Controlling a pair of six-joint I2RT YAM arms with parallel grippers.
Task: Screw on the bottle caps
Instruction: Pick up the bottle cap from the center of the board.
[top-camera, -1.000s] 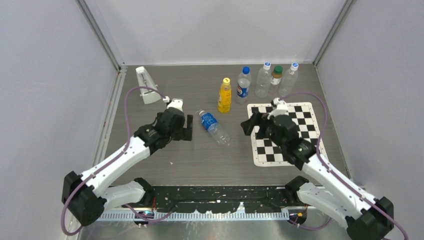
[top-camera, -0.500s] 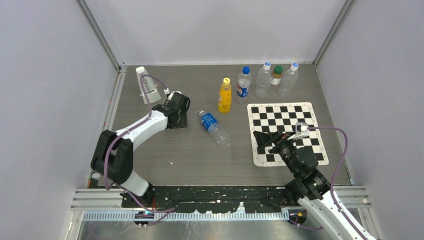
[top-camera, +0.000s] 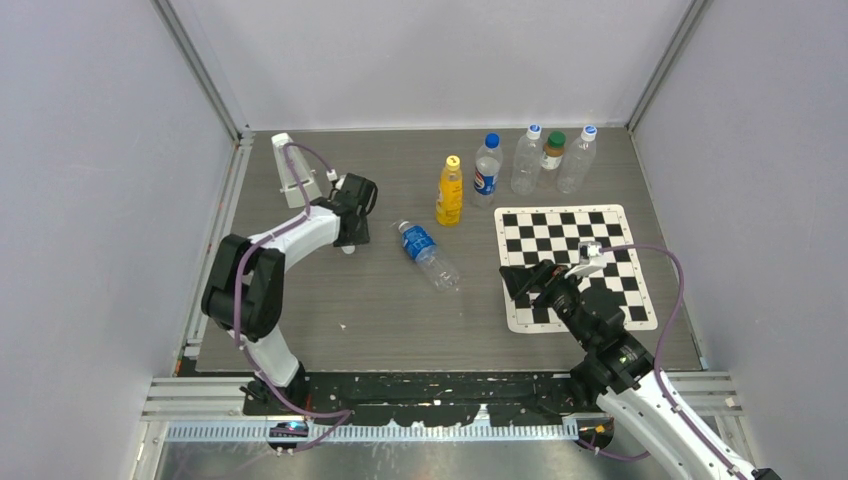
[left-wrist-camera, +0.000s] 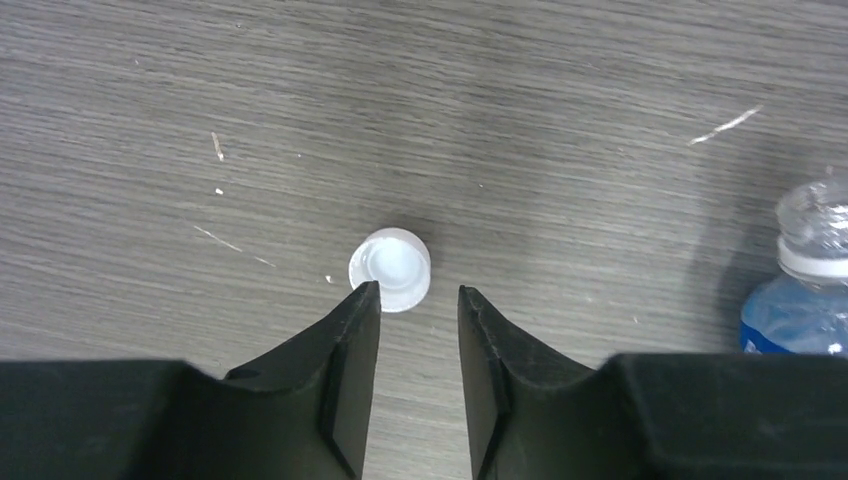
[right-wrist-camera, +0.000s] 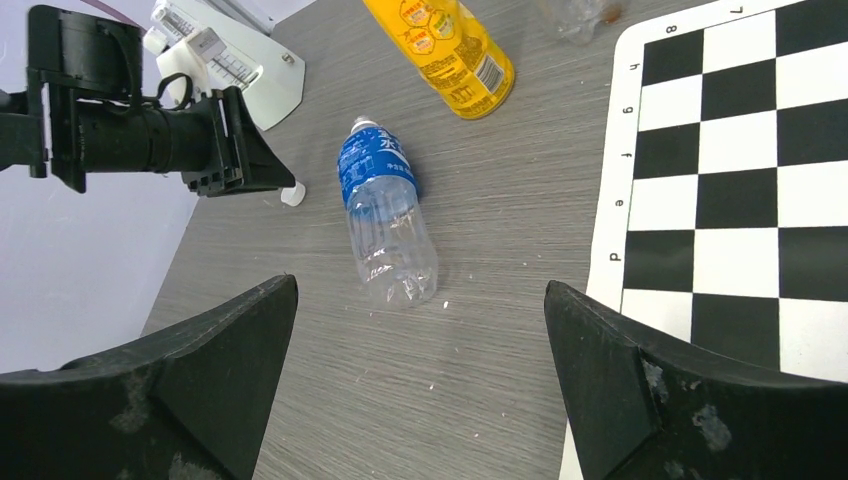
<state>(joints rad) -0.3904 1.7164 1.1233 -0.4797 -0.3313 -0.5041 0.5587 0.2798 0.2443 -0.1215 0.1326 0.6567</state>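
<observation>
Grey wood-grain counter (left-wrist-camera: 520, 110): we see the white cap (left-wrist-camera: 390, 283) lying loose on it, at the tips of the left tool (left-wrist-camera: 419, 293), not between them; jaws narrow, apart, gripping nothing. Uncapped blue-label bottle (right-wrist-camera: 385, 215) lies nearby. Right tool (right-wrist-camera: 420, 290) spread wide, empty, above the checkered mat (right-wrist-camera: 740, 150) edge.

Wood-grain table (top-camera: 400, 310): checkered mat (top-camera: 580, 225), upright bottles (top-camera: 450, 195), lying bottle (top-camera: 428, 255), loose white cap (left-wrist-camera: 391, 269).
</observation>
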